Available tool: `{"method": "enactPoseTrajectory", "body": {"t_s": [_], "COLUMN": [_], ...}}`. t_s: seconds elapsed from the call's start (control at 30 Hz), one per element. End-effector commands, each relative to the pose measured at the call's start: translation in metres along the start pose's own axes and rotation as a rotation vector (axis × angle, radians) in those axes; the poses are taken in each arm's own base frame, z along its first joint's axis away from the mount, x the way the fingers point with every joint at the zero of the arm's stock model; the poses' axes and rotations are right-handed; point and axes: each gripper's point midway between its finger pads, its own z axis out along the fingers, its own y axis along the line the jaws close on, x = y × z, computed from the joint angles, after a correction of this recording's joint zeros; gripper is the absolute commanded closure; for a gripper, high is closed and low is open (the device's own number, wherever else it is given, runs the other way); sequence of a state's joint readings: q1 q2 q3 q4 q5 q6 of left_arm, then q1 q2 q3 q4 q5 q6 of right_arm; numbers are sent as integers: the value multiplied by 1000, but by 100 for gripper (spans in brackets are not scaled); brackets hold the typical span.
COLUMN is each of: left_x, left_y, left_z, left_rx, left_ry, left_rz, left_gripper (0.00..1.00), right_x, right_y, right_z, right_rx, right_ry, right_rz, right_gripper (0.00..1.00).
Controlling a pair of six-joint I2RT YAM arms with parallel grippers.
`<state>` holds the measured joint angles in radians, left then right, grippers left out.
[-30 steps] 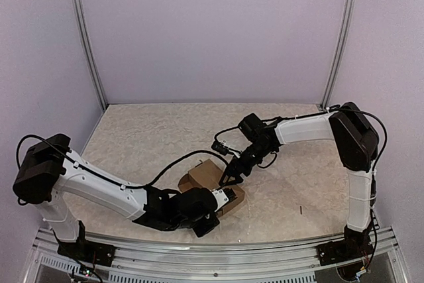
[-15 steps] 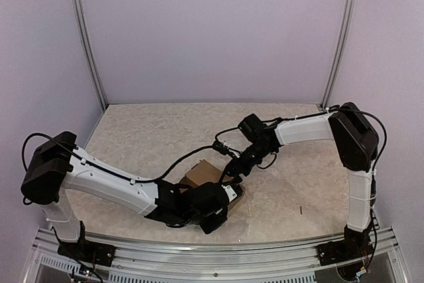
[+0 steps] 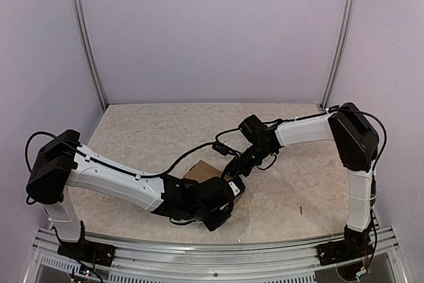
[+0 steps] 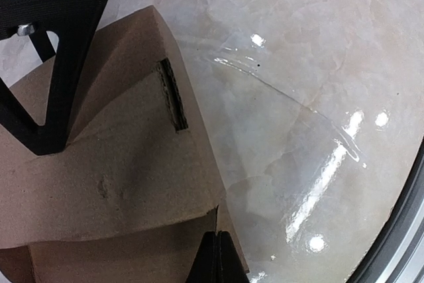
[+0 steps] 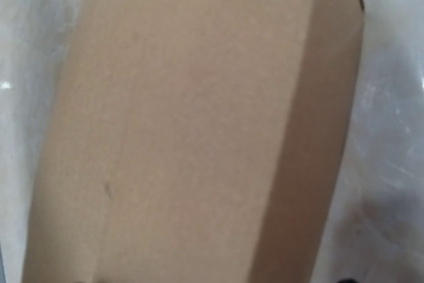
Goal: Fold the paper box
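The paper box (image 3: 201, 171) is a brown cardboard piece, partly folded, lying mid-table and mostly covered by both arms. In the left wrist view the paper box (image 4: 119, 164) shows creased panels and a narrow slot. My left gripper (image 4: 217, 260) is shut, and its tips seem to pinch a panel edge at the box's near right corner. The left gripper (image 3: 226, 202) lies over the box's near side. My right gripper (image 3: 233, 175) comes in from the far right with its jaws wide around the box. One of its fingers (image 4: 63, 64) lies flat against a panel. The cardboard (image 5: 199, 130) fills the right wrist view and hides the fingers.
The marbled table (image 3: 291, 183) runs to a metal rail (image 3: 265, 246) along the near edge, close to the left gripper. Purple walls and two upright posts (image 3: 86, 38) enclose the back. A black cable (image 3: 182, 159) loops over the left arm.
The left arm has swung right and forward, so its wrist now covers more of the box's near side. The right arm has hardly moved.
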<state>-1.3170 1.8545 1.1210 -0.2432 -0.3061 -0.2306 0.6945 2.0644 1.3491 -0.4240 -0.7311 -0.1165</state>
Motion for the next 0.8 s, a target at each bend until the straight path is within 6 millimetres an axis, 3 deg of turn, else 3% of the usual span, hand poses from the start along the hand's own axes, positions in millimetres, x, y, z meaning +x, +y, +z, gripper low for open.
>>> {"method": "enactPoseTrajectory", "body": {"t_s": [0.0, 0.27, 0.47, 0.77], "left_x": [-29, -31, -23, 1], "left_y": [19, 24, 17, 28], "left_z": [2, 3, 3, -1], "left_rx": [-50, -59, -27, -54], "left_ry": [-64, -52, -38, -5], "left_rz": [-61, -80, -43, 63], "left_gripper": [100, 100, 100, 100], "right_x": [38, 36, 13, 17], "right_y": [-1, 0, -11, -4], "right_z": [12, 11, -25, -46], "right_rx": [14, 14, 29, 23], "right_ry": [111, 112, 30, -16], "right_rz": [64, 59, 57, 35], "right_gripper": [20, 19, 18, 15]}}
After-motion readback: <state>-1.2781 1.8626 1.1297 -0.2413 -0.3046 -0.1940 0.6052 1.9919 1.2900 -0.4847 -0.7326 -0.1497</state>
